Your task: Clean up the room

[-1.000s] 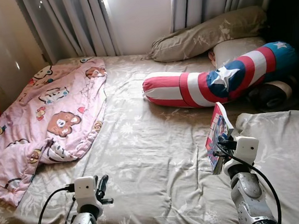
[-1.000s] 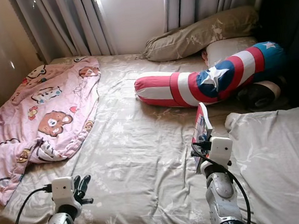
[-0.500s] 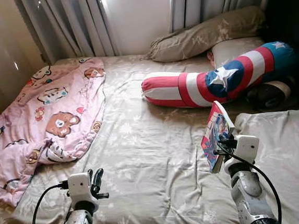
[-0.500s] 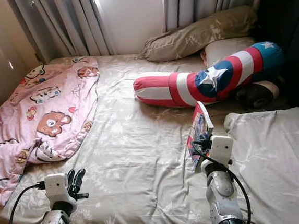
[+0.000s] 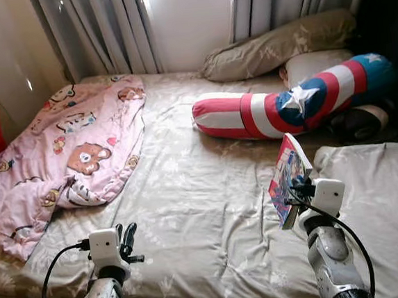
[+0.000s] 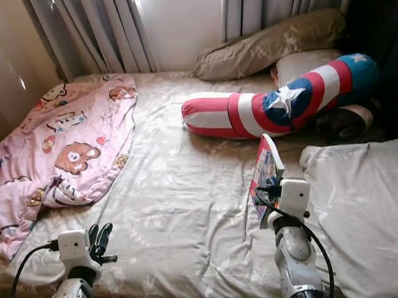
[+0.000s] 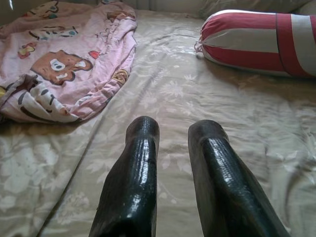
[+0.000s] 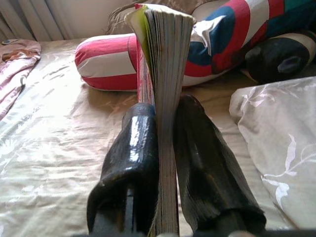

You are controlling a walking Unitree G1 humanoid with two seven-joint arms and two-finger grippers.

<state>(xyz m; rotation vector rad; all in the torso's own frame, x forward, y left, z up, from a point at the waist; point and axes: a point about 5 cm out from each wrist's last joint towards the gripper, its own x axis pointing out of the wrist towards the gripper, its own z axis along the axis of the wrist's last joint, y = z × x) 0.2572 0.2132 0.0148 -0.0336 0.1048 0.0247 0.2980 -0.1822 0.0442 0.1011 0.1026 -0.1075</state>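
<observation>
While my right gripper point(image 8: 165, 143) pinches a book point(image 8: 160, 74) upright by its lower edge, fingers pressed flat on both covers, I hold it above the bed point(image 5: 209, 190) at about four o'clock in my head view. At twelve o'clock from the book lies a red, white and blue star bolster point(image 5: 286, 110), with a white pillow point(image 5: 384, 195) just beside it at three o'clock. My left gripper point(image 7: 173, 148) hovers low over the sheet at seven o'clock, fingers slightly spread, holding nothing. At ten o'clock a pink bear blanket point(image 5: 60, 154) lies crumpled.
</observation>
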